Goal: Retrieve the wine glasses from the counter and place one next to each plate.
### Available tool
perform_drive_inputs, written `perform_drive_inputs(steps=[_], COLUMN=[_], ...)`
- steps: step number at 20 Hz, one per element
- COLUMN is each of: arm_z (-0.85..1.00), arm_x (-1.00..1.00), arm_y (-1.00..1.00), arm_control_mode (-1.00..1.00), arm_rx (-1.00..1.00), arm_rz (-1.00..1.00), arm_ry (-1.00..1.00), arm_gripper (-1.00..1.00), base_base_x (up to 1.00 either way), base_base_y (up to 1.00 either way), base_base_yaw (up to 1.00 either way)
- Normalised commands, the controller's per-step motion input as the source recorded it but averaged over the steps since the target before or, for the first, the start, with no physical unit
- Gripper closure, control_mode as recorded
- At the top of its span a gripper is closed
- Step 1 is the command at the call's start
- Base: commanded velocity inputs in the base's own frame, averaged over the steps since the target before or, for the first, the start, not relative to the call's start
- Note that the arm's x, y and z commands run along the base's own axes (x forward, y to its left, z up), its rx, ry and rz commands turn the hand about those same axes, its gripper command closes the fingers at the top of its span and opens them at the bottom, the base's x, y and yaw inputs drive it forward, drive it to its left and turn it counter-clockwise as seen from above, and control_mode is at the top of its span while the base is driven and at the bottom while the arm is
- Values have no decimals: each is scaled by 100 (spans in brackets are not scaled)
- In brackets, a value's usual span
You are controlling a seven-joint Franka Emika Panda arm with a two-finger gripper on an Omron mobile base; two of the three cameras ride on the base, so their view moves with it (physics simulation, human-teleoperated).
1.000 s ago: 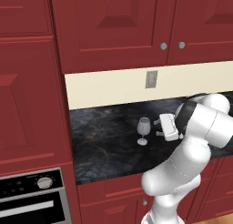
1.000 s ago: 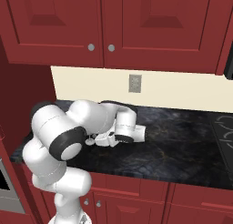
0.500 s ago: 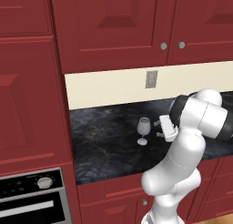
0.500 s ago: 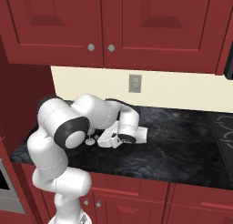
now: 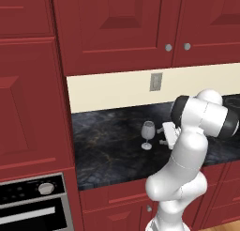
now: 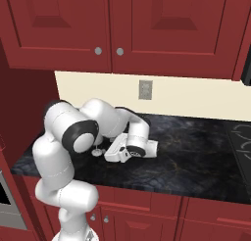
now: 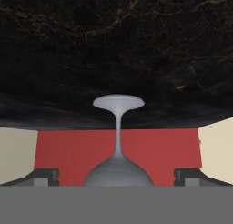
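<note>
In your hand view the wine glass appears inverted, its bowl cut off at 6 o'clock. In the right base view the arm hides all but its foot. The oven is cropped at 7 o'clock.

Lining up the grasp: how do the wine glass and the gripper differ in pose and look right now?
The wine glass stands upright on its foot; the gripper lies sideways, aimed at it. The wine glass is clear and greyish, the gripper white with dark fingertips. Both sit over the black counter; in the hand view the bowl lies between the open fingers, untouched.
</note>
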Motion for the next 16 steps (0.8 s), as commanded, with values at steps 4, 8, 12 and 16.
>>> perform_drive_inputs(steps=[4, 8, 12, 16], arm_z=[-3, -4, -19, -19], arm_x=[0, 4, 7, 0], arm_y=[38, 29, 23, 0], arm_control_mode=[-100, -100, -100, -100], arm_rx=[-1, -4, -3, 0], arm_rz=[1, 0, 0, 3], arm_ry=[1, 0, 7, 6], arm_gripper=[-100, -100, -100, -100], base_base_x=[0, 0, 0, 0], base_base_y=[0, 0, 0, 0], base_base_yaw=[0, 0, 0, 0])
